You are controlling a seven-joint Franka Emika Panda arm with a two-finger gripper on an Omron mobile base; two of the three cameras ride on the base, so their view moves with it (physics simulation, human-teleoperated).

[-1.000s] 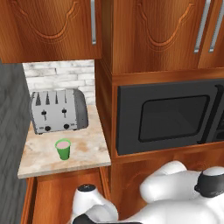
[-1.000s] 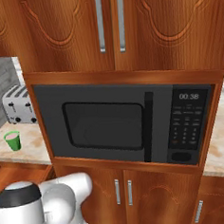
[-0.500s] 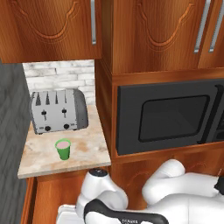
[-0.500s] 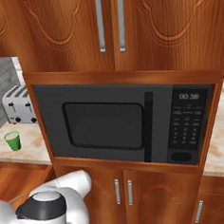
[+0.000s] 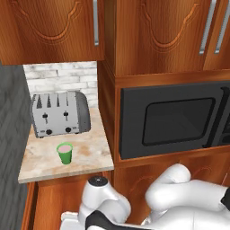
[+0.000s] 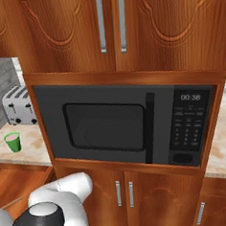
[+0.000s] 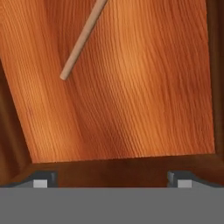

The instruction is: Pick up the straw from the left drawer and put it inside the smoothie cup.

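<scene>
Lowered into the left drawer (image 7: 131, 87), claw (image 7: 111, 178) spread below straw (image 7: 81, 41).

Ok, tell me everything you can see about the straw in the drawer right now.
The straw is a thin, straight, pale tan stick with a blunt round end. In the hand view it lies flat on the reddish-brown wood floor of the open drawer, slanting from the top edge down to the left, its upper part cut off by the frame. Nothing else touches it. The hand is open with its tips apart, well short of the straw.

Two base views; hand view downward
</scene>
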